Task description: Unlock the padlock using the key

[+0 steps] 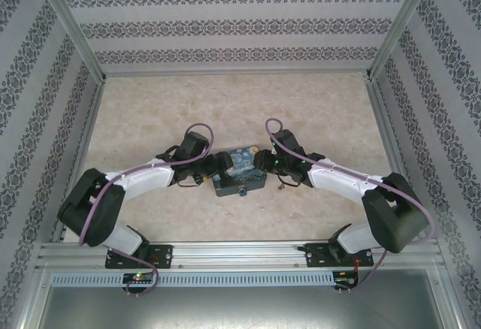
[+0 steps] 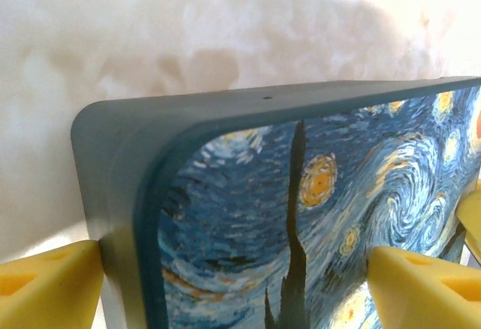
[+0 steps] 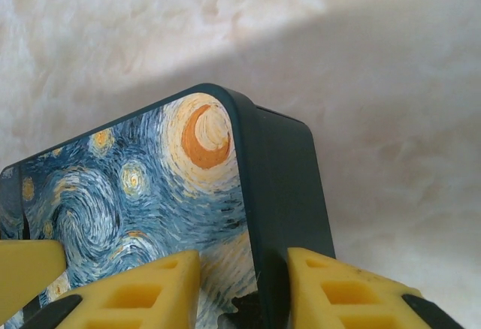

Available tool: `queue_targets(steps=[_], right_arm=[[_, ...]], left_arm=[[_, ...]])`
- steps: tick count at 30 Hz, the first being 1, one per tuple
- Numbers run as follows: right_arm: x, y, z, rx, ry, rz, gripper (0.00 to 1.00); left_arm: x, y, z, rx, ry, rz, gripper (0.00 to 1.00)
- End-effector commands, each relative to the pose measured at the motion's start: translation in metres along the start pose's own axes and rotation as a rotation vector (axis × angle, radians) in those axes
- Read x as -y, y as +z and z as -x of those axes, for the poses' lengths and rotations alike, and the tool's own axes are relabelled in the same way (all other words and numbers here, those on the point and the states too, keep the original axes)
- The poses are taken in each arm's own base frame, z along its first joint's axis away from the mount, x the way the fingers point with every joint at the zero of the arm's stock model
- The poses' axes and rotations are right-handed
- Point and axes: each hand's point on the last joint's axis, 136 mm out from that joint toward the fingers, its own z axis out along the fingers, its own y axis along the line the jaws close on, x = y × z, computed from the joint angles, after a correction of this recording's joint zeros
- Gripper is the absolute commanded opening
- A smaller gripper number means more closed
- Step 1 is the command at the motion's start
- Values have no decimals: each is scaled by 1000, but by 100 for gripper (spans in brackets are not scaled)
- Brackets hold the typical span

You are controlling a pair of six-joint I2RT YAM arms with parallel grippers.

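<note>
The blue-and-yellow painted box (image 1: pixel 239 171) lies at the table's middle, with both grippers at its ends. A tiny blue padlock (image 1: pixel 242 191) hangs on its near face. Right of the box, a small dark piece (image 1: pixel 282 186) on the table looks like the key, too small to be sure. My left gripper (image 1: pixel 218 165) (image 2: pixel 237 273) is open wide across the box's left corner, one finger (image 2: pixel 45 284) at the side wall and the other over the lid. My right gripper (image 1: pixel 261 162) (image 3: pixel 244 273) straddles the box's right rim (image 3: pixel 282 186), jaws narrowed, with a gap on the lid side.
The beige marbled tabletop (image 1: pixel 150 111) is walled by patterned panels with aluminium posts at the back and both sides. A metal rail (image 1: pixel 240 254) carrying the arm bases runs along the near edge. The left gripper's yellow finger (image 3: pixel 22 269) rests over the lid.
</note>
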Motion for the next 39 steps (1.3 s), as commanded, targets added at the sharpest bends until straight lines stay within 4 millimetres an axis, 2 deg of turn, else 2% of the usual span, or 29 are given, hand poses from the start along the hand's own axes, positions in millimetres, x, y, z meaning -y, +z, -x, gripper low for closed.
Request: queue_targets(steps=[1, 7, 13, 15, 19, 23, 27, 30, 36, 39], right_arm=[[-26, 9, 9, -20, 11, 94, 35], [-32, 20, 24, -14, 35, 107, 36], [-36, 27, 35, -9, 60, 118, 41], [-37, 27, 36, -7, 66, 120, 47], [-36, 17, 40, 13, 65, 116, 69], [-28, -4, 44, 57, 70, 101, 76], [-7, -30, 38, 90, 80, 48, 77], [20, -44, 21, 71, 83, -38, 76], [76, -58, -17, 7, 83, -246, 68], [91, -58, -30, -17, 101, -302, 61]], left_arm=[[30, 6, 22, 13, 83, -89, 89], [25, 16, 43, 16, 62, -81, 90], [21, 21, 43, 14, 47, -79, 91], [19, 21, 45, 23, 47, -70, 92], [9, 16, 51, 51, 44, -29, 96], [-2, 5, 64, 103, 21, -6, 100], [-11, -12, 77, 153, 3, 2, 100], [-16, -30, 86, 204, 4, 25, 100], [-4, -72, 101, 327, 61, 48, 99], [7, -81, 103, 340, 53, 13, 99]])
